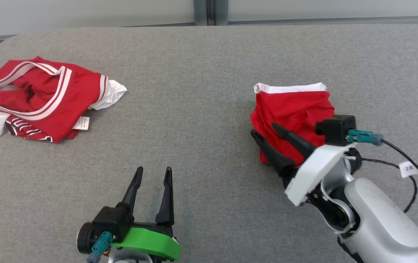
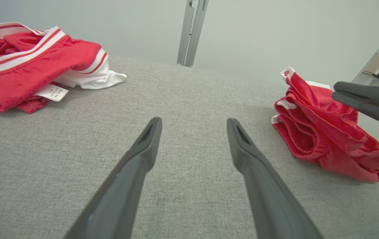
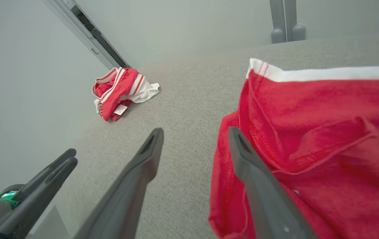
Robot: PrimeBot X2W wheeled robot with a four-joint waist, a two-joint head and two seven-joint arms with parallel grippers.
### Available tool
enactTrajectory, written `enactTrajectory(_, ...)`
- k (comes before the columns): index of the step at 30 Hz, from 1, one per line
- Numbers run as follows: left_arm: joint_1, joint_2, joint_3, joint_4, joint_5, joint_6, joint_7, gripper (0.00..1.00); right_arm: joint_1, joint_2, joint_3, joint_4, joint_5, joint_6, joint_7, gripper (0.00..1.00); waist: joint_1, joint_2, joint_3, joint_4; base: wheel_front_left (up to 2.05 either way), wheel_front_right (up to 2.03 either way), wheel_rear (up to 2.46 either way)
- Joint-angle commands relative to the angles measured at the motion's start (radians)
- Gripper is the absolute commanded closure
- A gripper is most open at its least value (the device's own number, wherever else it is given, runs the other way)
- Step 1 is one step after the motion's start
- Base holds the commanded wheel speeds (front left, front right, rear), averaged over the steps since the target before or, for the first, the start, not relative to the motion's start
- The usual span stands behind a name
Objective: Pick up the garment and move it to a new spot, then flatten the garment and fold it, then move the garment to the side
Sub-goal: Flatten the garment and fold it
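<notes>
Red folded garment with a white band along its far edge [image 1: 293, 106] lies on the right part of the grey fabric-covered desk [image 1: 201, 109], bunched into a compact, slightly rumpled stack. In the left wrist view the same red garment [image 2: 325, 139] shows several layered folds with stitched hems facing the camera.

The right end effector [image 1: 264, 128] sits at the near left corner of that garment with its two dark fingers spread wide and nothing clamped between them. In the right wrist view the right end effector [image 3: 196, 131] has one finger over the red cloth [image 3: 325, 132] and the other over bare grey fabric, with the garment's left edge falling between them. Whether the finger over the cloth touches it I cannot tell.

The left end effector [image 1: 153, 170] hovers near the front middle of the desk, fingers wide apart and empty, well apart from both pieces of clothing. The left wrist view shows the left end effector [image 2: 193, 120] over bare grey surface.

A crumpled red and white striped jersey [image 1: 37, 98] lies at the far left of the desk, a small white label [image 1: 81, 123] sticking out from its near edge. It is well apart from the folded garment.
</notes>
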Motion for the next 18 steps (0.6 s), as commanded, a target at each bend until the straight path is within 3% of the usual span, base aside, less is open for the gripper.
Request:
enactTrajectory(1,0.021,0.003,0.012,0.002,0.012,-0.007,-0.003,0.0,0.038,-0.031,-0.014,-0.022,-0.021,0.0,-0.034,0.0,0.0,-0.0001,-0.026,-0.022,0.0,0.0,0.0)
enactTrajectory(5,0.049,0.003,0.05,-0.002,0.027,-0.013,-0.003,0.0,0.126,-0.096,-0.048,-0.071,-0.121,0.0,-0.181,0.0,0.0,-0.0001,-0.065,-0.053,0.0,0.0,0.0)
enactTrajectory(8,0.071,0.003,0.074,-0.013,0.039,-0.025,-0.003,0.0,0.198,-0.15,-0.127,-0.018,-0.234,-0.001,-0.319,0.0,0.0,-0.0001,-0.089,-0.071,0.0,0.0,0.0)
enactTrajectory(13,0.099,0.003,0.107,-0.03,0.056,-0.037,-0.002,0.0,0.26,-0.145,-0.275,0.099,-0.379,-0.001,-0.407,0.0,0.0,-0.0001,-0.107,-0.09,0.0,0.0,0.0)
enactTrajectory(18,0.107,0.003,0.121,-0.04,0.069,-0.046,-0.002,0.0,0.321,-0.105,-0.39,0.067,-0.489,-0.001,-0.408,0.0,0.0,-0.0001,-0.098,-0.089,0.0,0.0,0.0)
